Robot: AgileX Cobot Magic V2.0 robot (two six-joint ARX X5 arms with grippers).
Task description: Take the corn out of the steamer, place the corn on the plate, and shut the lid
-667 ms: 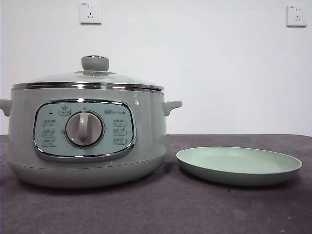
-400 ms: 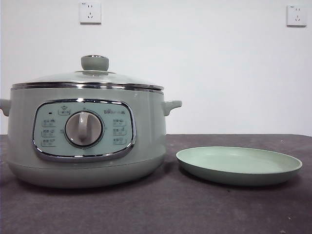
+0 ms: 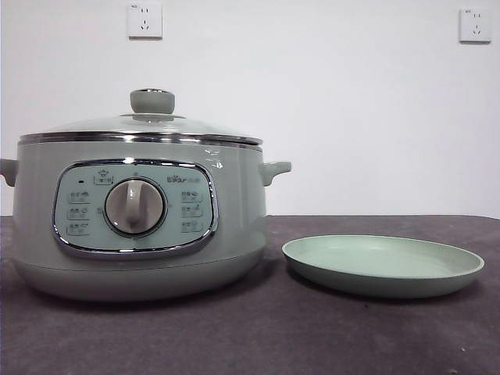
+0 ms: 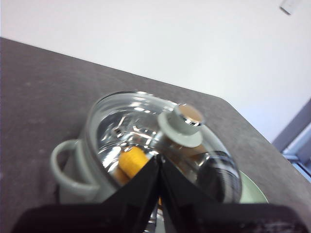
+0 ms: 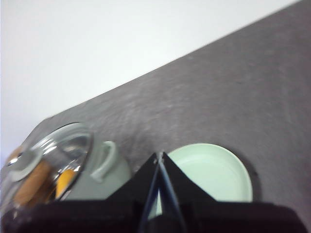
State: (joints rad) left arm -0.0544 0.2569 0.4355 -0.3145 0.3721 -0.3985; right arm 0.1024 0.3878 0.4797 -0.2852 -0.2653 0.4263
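The sage-green steamer point(image 3: 137, 226) stands on the left of the table with the glass lid point(image 3: 141, 125) closed on it; the lid's green knob point(image 3: 152, 101) points up. The corn point(image 4: 132, 162) shows yellow through the glass inside the pot. The empty pale-green plate point(image 3: 383, 266) lies to the steamer's right. My left gripper point(image 4: 159, 160) is shut and empty, in front of the steamer, short of the lid knob point(image 4: 183, 124). My right gripper point(image 5: 159, 158) is shut and empty, in front of the plate point(image 5: 214, 172). Neither arm shows in the front view.
The dark grey table point(image 3: 258, 336) runs to a white wall with two sockets point(image 3: 144, 19). The steamer's right handle sticks out toward the plate.
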